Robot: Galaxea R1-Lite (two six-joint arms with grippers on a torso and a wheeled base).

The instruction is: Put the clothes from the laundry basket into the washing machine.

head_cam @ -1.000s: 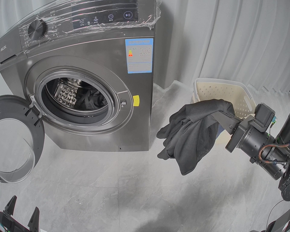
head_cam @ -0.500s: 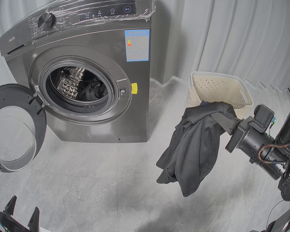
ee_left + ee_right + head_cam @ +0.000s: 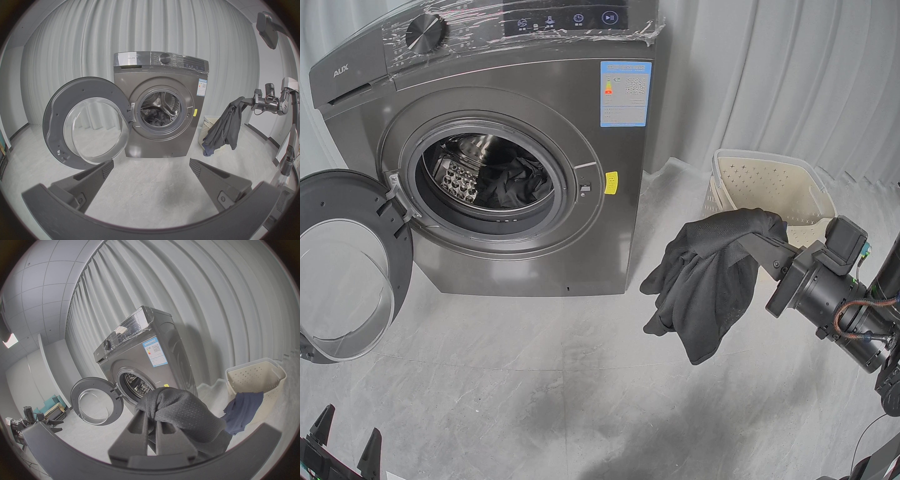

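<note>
A dark grey garment (image 3: 709,275) hangs in the air from my right gripper (image 3: 764,240), which is shut on its upper edge, right of the washing machine (image 3: 506,150) and in front of the cream laundry basket (image 3: 775,187). In the right wrist view the fingers (image 3: 156,430) pinch the bunched garment (image 3: 181,412). The machine's round door (image 3: 347,262) stands swung open to the left, and dark clothes (image 3: 515,181) lie in the drum. A blue cloth (image 3: 243,410) hangs over the basket (image 3: 259,377) rim. My left gripper (image 3: 150,170) is open, low at the near left (image 3: 347,437), holding nothing.
Pale curtains (image 3: 800,81) hang behind the machine and basket. Grey tiled floor (image 3: 537,387) lies open between me and the machine. The open door juts out over the floor at the left.
The head view has shifted: the machine and basket now sit further right in it. The hanging garment has swung, its lower end now higher and more bunched. The left gripper has moved level.
</note>
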